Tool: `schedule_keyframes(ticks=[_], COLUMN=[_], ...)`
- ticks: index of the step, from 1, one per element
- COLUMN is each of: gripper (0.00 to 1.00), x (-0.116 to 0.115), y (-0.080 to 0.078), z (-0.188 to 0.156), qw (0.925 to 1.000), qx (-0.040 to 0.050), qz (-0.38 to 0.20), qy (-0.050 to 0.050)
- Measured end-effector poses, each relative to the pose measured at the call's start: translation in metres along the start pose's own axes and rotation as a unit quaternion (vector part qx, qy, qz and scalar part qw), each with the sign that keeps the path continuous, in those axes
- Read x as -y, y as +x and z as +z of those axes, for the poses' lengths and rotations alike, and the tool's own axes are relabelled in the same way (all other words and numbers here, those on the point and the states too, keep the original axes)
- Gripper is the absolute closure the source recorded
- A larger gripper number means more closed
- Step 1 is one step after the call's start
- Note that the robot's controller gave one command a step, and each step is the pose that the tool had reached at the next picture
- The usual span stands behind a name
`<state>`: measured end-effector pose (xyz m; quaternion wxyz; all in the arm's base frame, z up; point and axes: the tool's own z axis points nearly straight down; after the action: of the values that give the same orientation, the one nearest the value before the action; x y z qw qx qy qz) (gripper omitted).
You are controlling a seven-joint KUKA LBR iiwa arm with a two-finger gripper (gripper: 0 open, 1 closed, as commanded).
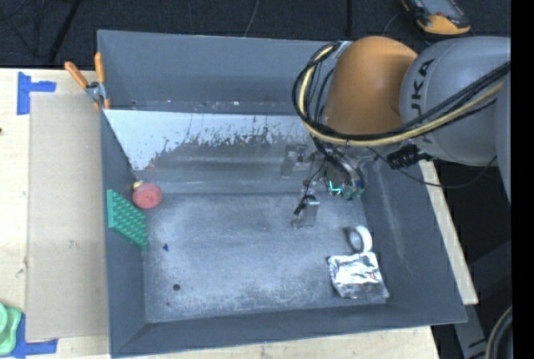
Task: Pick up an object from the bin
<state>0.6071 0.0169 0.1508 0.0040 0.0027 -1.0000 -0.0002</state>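
White ring, perhaps tape, near tool

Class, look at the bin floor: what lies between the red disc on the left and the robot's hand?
Nothing: in the camera view, bare grey floor runs from the red disc to the hand.

The gripper hangs near the middle of the grey metal bin. Well to its left in the view, by the left wall, lies a small red round disc, with a green perforated plastic piece just beside it, nearer the front. Right of the gripper and further forward lies a small white ring, and a crumpled silver foil packet lies just in front of that.
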Motion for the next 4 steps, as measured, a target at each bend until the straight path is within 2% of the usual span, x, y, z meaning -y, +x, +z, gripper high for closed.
schedule_keyframes(ticks=[1,2,3,4], gripper=[0.00,0.00,0.00,1.00], x=[0.078,0.128,0.119,0.119], y=[0.022,0.088,0.125,0.128], z=[0.055,0.082,0.080,0.082], qw=[0.9997,0.9888,0.9702,0.9701], qx=[0.0004,0.0013,0.0103,0.0046], qz=[-0.024,-0.149,-0.242,-0.243], qy=[0.001,0.001,0.003,0.001])
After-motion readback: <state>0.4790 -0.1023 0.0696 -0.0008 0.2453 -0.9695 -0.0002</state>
